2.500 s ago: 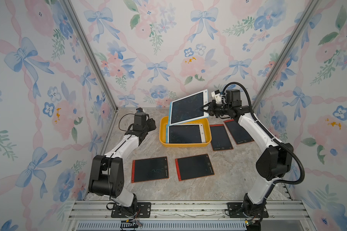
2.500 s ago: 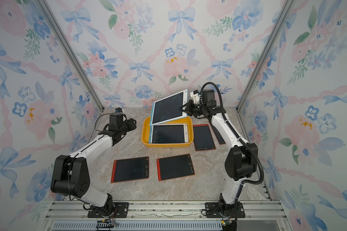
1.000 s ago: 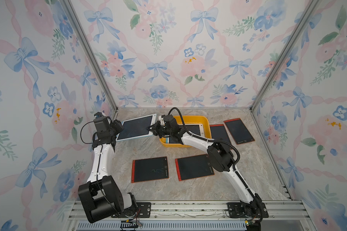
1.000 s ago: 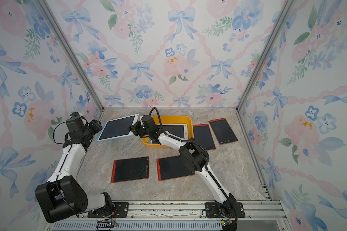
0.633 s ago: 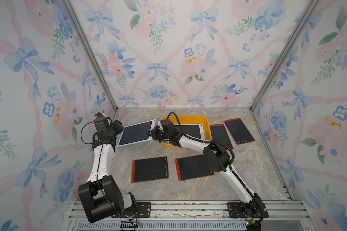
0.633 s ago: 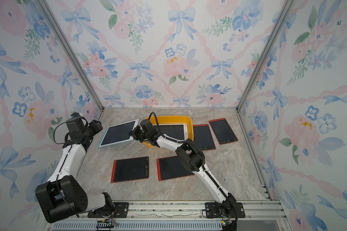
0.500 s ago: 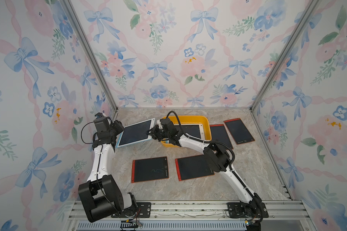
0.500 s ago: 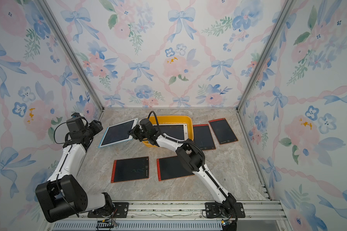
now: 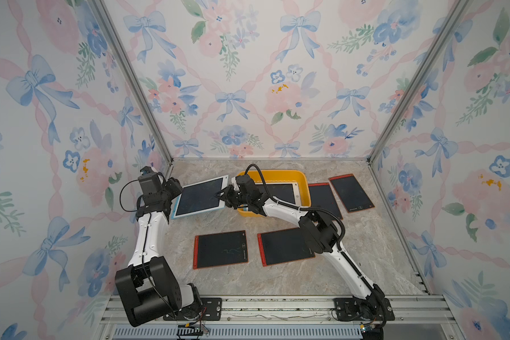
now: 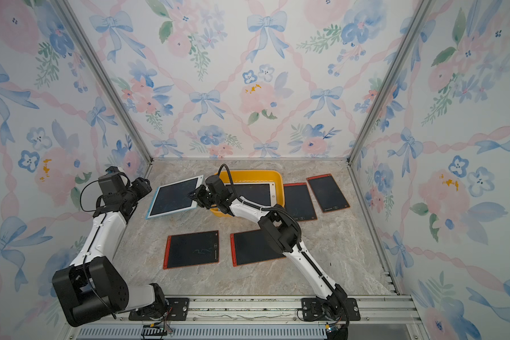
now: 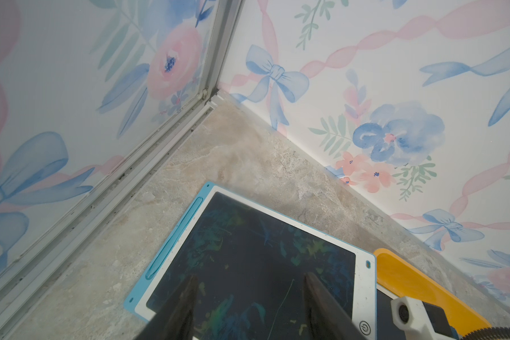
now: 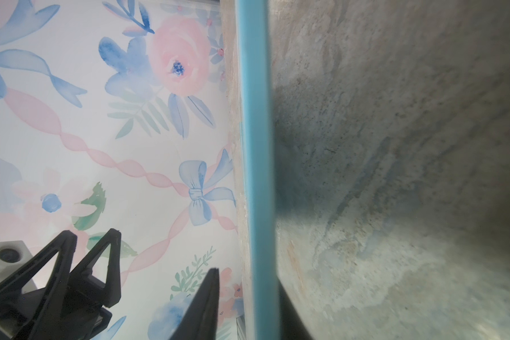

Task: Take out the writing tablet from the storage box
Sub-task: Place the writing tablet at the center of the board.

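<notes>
Marble tabletop [image 9: 277, 279], writing tablet [image 9: 199, 197] edge inside half-open right hand [image 9: 222, 196]

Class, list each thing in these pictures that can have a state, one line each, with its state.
Blue tablet: outside the storage box, beside it.
Storage box: holds one white tablet, screen up.
Four red tablets: flat on the table, screens up.
Left gripper: jaws open, empty, over the blue tablet.
Right gripper: jaws open, astride the blue tablet's edge.

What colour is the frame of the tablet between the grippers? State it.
Light blue edge, white front border on the tablet; clearest in the left wrist view.
</notes>
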